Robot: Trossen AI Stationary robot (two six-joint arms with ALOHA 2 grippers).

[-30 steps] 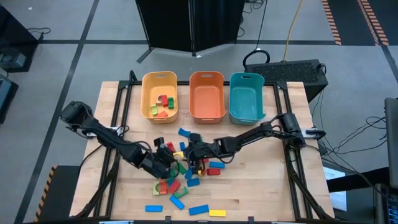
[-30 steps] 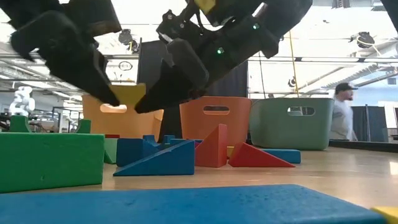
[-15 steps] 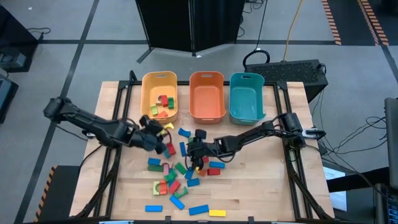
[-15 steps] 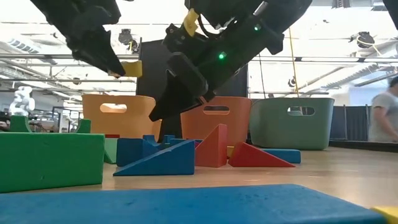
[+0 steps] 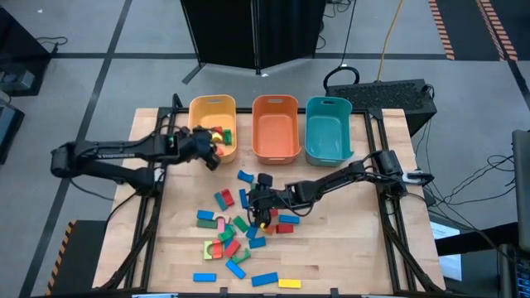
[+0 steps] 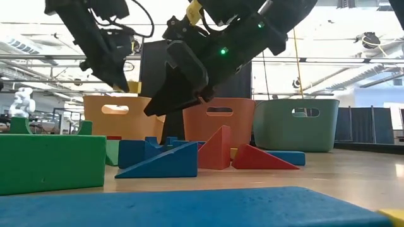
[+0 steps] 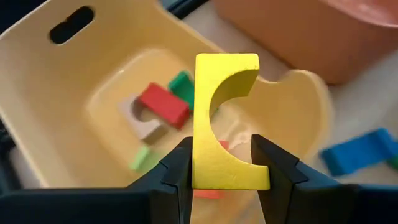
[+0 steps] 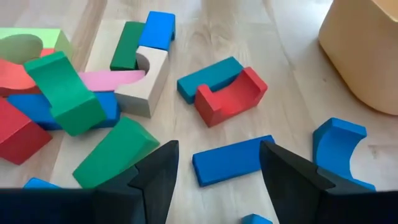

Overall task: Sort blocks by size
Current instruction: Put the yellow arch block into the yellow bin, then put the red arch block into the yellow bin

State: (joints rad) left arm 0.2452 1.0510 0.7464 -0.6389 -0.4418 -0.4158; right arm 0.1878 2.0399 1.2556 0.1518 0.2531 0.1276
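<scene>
My left gripper (image 5: pixel 212 154) is shut on a yellow arch block (image 7: pixel 222 124) over the near left corner of the yellow bin (image 5: pixel 213 126). In the low view that yellow arch block (image 6: pixel 134 86) shows high above the table. Red and green blocks (image 7: pixel 163 104) lie on the bin's floor. My right gripper (image 5: pixel 258 204) hangs open over the loose pile of blocks (image 5: pixel 236 228) at the table's middle. In the right wrist view its fingers stand either side of a blue bar (image 8: pixel 233 160) lying flat on the table, without touching it. My left gripper pinches one leg end of the yellow arch (image 7: pixel 224 173) between its two fingers, one on the arch's flat back, the other on the leg's foot. The fingers slant down toward the right. The rest of the arch sticks out past the fingertips, lifted clear above the bin.
An orange bin (image 5: pixel 275 126) and a teal bin (image 5: pixel 328 128) stand to the right of the yellow one along the far edge. Red, green, blue and pink blocks (image 8: pixel 68 93) crowd under the right gripper. More blue bars and a yellow one (image 5: pixel 289 283) lie near the front edge.
My left gripper has risen out of the block pile with the yellow arch and swung toward the far left, ending over the yellow bin; its wrist has rolled on the way. The right arm has kept its place over the pile.
</scene>
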